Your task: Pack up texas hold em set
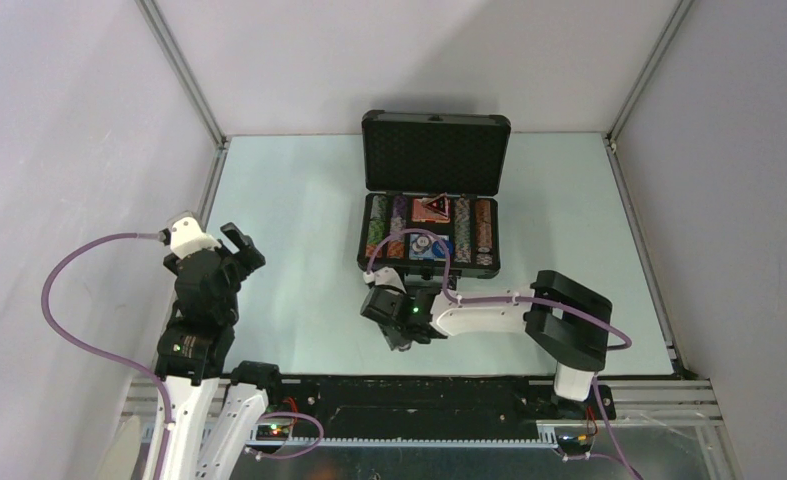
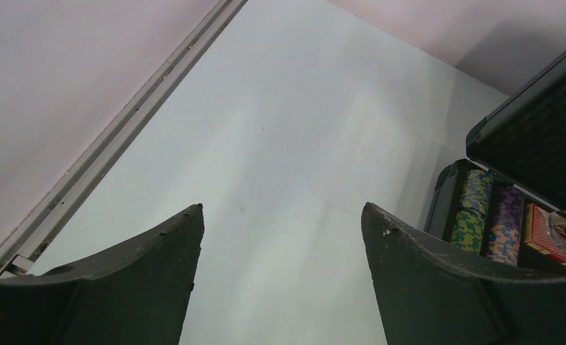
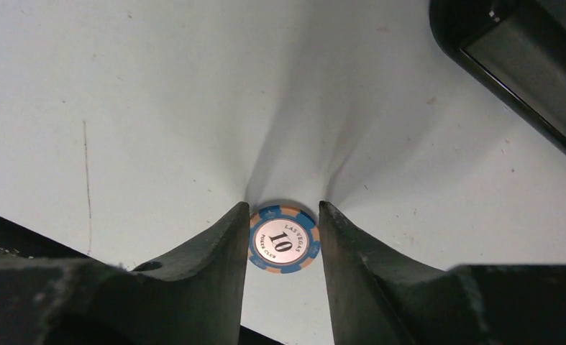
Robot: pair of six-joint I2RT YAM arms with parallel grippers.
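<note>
The black briefcase [image 1: 435, 150] of the texas hold em set stands open at the back of the table, with rows of multicoloured chips [image 1: 377, 225] and a red-patterned card deck [image 1: 432, 209] inside. A blue chip [image 3: 283, 241] marked 10 lies flat on the table in front of the case. My right gripper [image 3: 285, 207] points down at it, a fingertip touching each side of its rim. In the top view the right gripper [image 1: 401, 340] hides the chip. My left gripper [image 2: 283, 208] hangs open and empty above the table's left side, also seen from above [image 1: 237, 245].
The left wrist view shows the case's left end [image 2: 445, 194] with chip rows [image 2: 472, 208] and the deck [image 2: 549, 230]. A corner of the case [image 3: 524, 65] is close on the right of the right gripper. A metal rail [image 2: 121, 136] edges the table on the left.
</note>
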